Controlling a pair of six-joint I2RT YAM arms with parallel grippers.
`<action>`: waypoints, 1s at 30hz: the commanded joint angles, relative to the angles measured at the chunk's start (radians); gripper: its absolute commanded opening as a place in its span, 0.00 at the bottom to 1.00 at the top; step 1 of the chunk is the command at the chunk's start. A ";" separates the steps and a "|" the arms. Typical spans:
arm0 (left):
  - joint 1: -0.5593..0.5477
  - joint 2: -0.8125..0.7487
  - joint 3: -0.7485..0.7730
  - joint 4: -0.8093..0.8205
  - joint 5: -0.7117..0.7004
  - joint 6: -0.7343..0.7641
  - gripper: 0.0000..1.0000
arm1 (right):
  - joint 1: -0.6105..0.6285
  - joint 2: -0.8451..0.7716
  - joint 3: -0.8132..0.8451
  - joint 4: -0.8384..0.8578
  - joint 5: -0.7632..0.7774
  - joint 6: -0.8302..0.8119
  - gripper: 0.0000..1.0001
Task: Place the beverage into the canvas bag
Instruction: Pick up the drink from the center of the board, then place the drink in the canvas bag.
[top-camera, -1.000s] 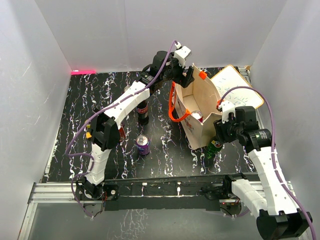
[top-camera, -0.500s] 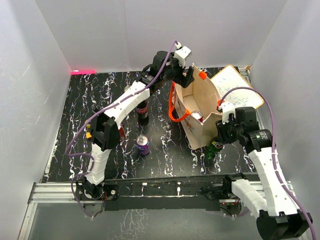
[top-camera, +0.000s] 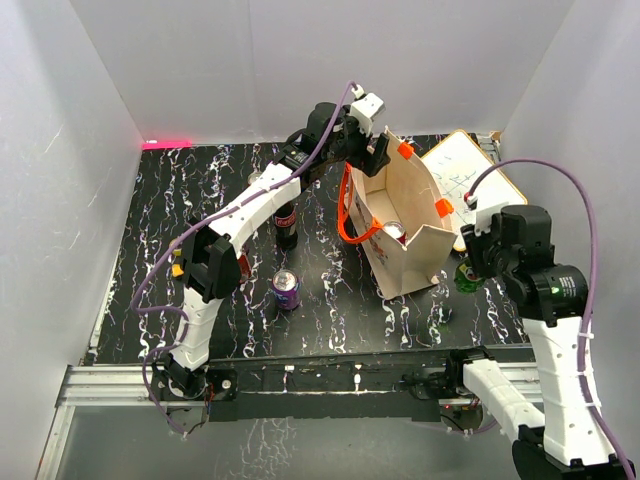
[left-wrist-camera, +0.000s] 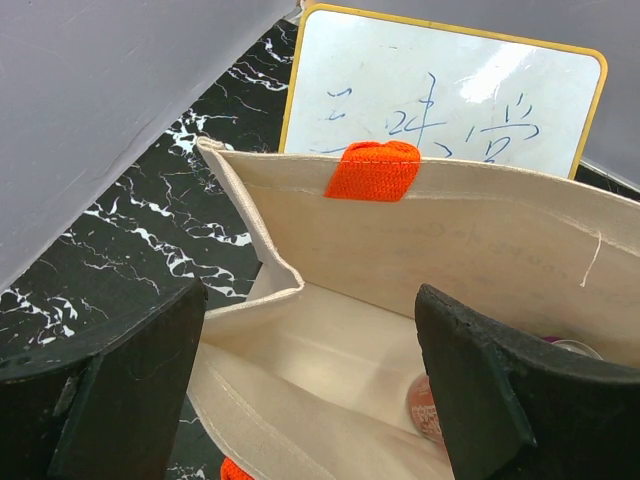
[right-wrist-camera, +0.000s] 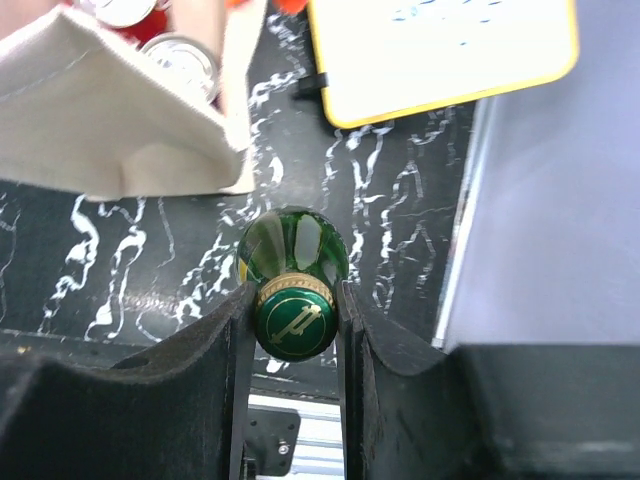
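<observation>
The beige canvas bag (top-camera: 410, 200) stands open at mid-table, with orange handles (top-camera: 349, 218); it also shows in the left wrist view (left-wrist-camera: 450, 240) and the right wrist view (right-wrist-camera: 120, 130). A can (top-camera: 393, 231) lies inside it. The beverage is a green glass bottle (right-wrist-camera: 295, 250) with a gold-edged cap. My right gripper (right-wrist-camera: 293, 320) is shut on its neck. In the top view the bottle (top-camera: 466, 274) hangs just right of the bag, under the right gripper (top-camera: 472, 260). My left gripper (left-wrist-camera: 310, 400) stands open astride the bag's far rim (top-camera: 372, 150).
A purple can (top-camera: 286, 288) and a dark bottle (top-camera: 286, 225) stand left of the bag. A yellow-framed whiteboard (top-camera: 470, 180) lies behind the bag at the right. White walls close in the table on three sides, the right one near my right arm.
My right gripper closed on the green bottle in front of the bag, then carried it up and to the right, beside the bag's right wall. The left arm has not moved.
</observation>
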 joint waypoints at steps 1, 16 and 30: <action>-0.010 -0.056 0.034 0.003 0.007 -0.018 0.84 | -0.018 0.040 0.176 0.181 0.124 -0.017 0.08; -0.036 -0.065 0.068 -0.001 -0.027 0.057 0.84 | -0.027 0.405 0.691 0.409 -0.007 -0.014 0.08; -0.061 -0.085 0.073 -0.026 -0.144 0.077 0.83 | -0.007 0.614 0.926 0.568 -0.213 0.061 0.08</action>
